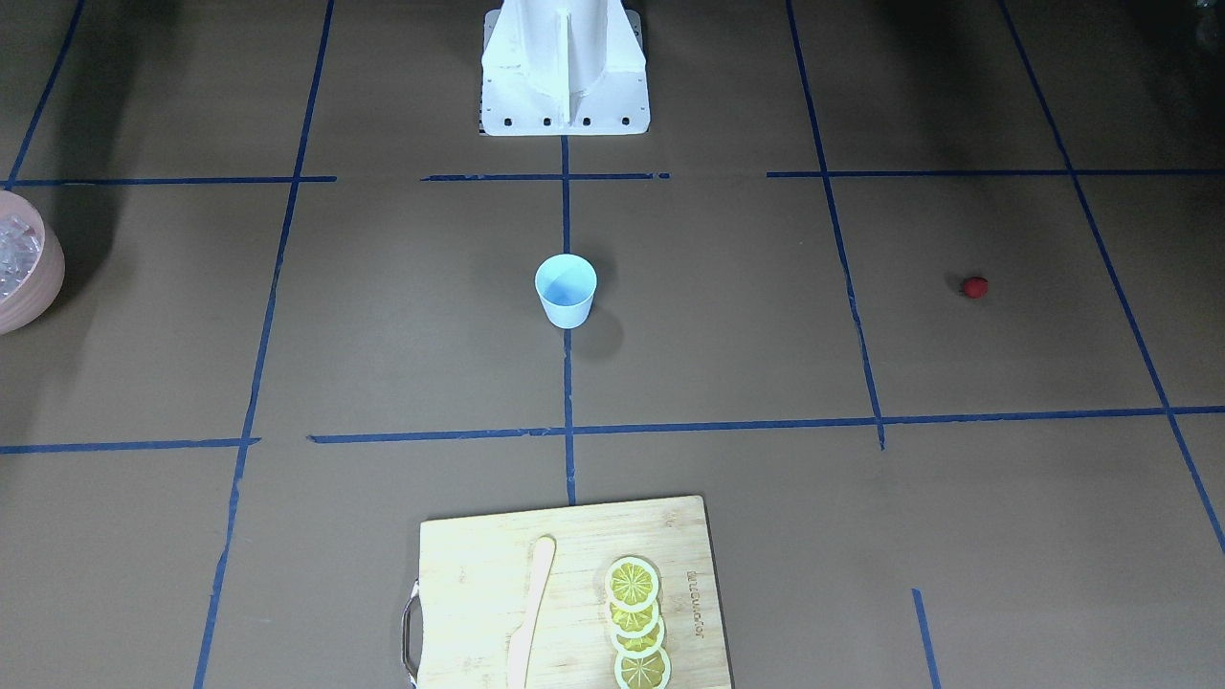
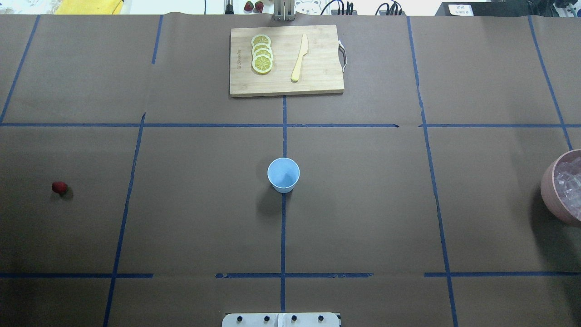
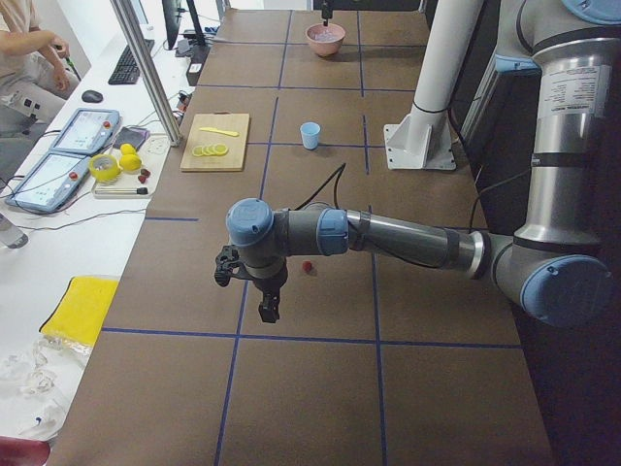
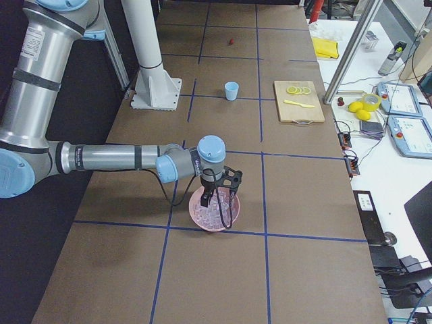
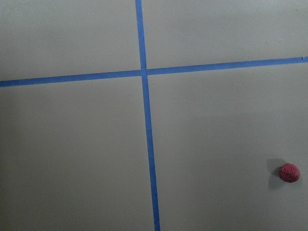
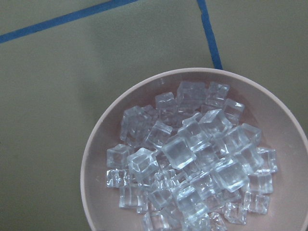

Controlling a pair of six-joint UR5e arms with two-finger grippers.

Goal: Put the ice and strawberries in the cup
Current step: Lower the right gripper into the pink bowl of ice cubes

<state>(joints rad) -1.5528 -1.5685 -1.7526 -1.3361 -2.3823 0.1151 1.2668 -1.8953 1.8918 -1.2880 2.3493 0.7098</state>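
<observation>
Left gripper [image 3: 270,311] hangs near one strawberry [image 2: 59,187] by table [image 2: 204,218] left edge. Right gripper [image 4: 217,206] over one pink bowl [image 6: 96,159] at right edge. Fingers spread on right; spread or pressed, cannot tell for left. Ice [image 6: 192,163], many cubes, in bowl. One cup [image 2: 283,174] upright at centre, open room all around. Board [image 2: 313,84] at far edge: four lemon slices [image 2: 262,53], one knife [image 2: 299,58]. Print on board unreadable.

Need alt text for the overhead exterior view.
A light-blue cup stands empty mid-table, a red strawberry far left, a pink bowl of ice cubes at the right edge. A cutting board beyond holds lemon slices and a knife.
</observation>
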